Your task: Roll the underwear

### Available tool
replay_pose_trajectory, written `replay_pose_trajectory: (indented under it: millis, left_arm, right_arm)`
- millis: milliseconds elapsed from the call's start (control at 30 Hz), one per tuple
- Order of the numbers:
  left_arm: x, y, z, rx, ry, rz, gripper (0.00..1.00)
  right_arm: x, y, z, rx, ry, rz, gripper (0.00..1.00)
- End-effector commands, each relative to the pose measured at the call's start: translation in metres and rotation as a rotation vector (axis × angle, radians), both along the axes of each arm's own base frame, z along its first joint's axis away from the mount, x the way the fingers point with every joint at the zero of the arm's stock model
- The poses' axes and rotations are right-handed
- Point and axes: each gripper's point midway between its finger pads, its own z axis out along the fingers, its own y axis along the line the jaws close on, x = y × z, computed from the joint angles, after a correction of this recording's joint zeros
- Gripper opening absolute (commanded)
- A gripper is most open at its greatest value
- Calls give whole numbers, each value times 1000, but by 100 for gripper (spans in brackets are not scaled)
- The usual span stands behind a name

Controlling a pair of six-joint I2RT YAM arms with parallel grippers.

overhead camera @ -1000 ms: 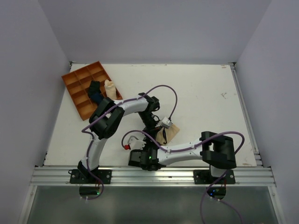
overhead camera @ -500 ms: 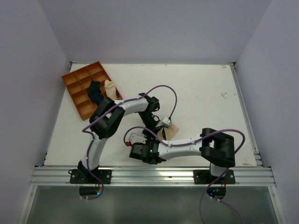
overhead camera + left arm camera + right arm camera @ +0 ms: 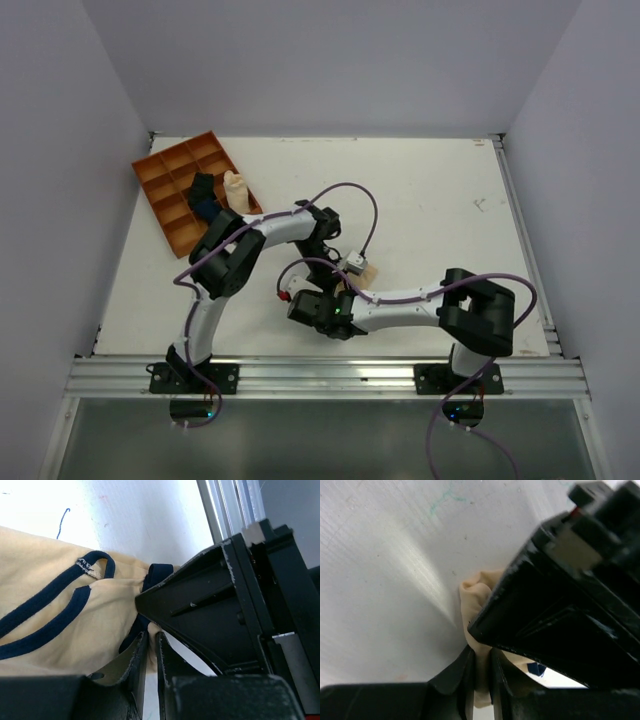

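The underwear point(image 3: 60, 625) is a beige cloth with a dark edge band, lying bunched on the white table. In the top view only a small corner of the underwear point(image 3: 368, 274) shows between the two crossed arms. My left gripper point(image 3: 151, 636) has its fingers almost together, with a thin fold of the cloth at their tips. My right gripper point(image 3: 481, 654) pinches another beige fold of the underwear point(image 3: 472, 597) between its narrow fingers. The two grippers meet tip to tip over the cloth, and each fills much of the other's wrist view.
An orange compartment tray point(image 3: 165, 215) sits at the far left, holding a dark blue roll point(image 3: 203, 195) and a cream roll point(image 3: 235, 187). The aluminium rail point(image 3: 320, 378) runs along the near edge. Purple cables loop over both arms.
My right arm has pushed forward to the cloth and its jaws have closed from half open onto a fold. The left fingers have eased apart slightly. Less of the underwear shows from above.
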Motion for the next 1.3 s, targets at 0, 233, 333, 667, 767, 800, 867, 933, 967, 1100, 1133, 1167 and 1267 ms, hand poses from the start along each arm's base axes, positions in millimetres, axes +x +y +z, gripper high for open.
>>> replay_pose_trajectory:
  millis: [0,233,333,667,767,800,867,933,967,1100,1133,1167,1267]
  left_arm:
    - [9,9,-4,9,-90,-12,17]
    - [25,16,5,-24,-144,72,21]
    - [30,18,8,-33,-161,102,22]
    - [29,17,18,-94,-129,126,28]
    - [32,16,24,-106,-143,137,30]
    - [32,15,27,-114,-146,136,30]
    - [33,14,31,-120,-150,143,31]
    - [34,14,33,-118,-148,146,31]
    - [34,14,34,-117,-152,147,31]
    - [35,18,34,-114,-155,161,34]
    - [38,18,36,-121,-162,173,34]
    - [38,21,35,-113,-155,187,33]
    - [50,24,41,-135,-180,255,32]
  right_arm:
    - [-6,7,-9,112,91,-11,16]
    - [-9,9,-19,216,174,-50,16]
    - [-10,8,-23,238,201,-56,16]
    - [-16,7,-26,245,227,-40,15]
    - [-18,5,-28,240,237,-33,15]
    - [-18,4,-29,237,240,-34,15]
    - [-19,6,-29,239,246,-32,15]
    - [-20,7,-28,242,252,-27,14]
    - [-19,8,-28,243,251,-28,14]
    - [-21,8,-27,240,259,-22,13]
    - [-21,8,-27,243,263,-21,13]
    - [-22,9,-27,244,267,-19,13]
    - [-23,10,-27,256,285,-22,13]
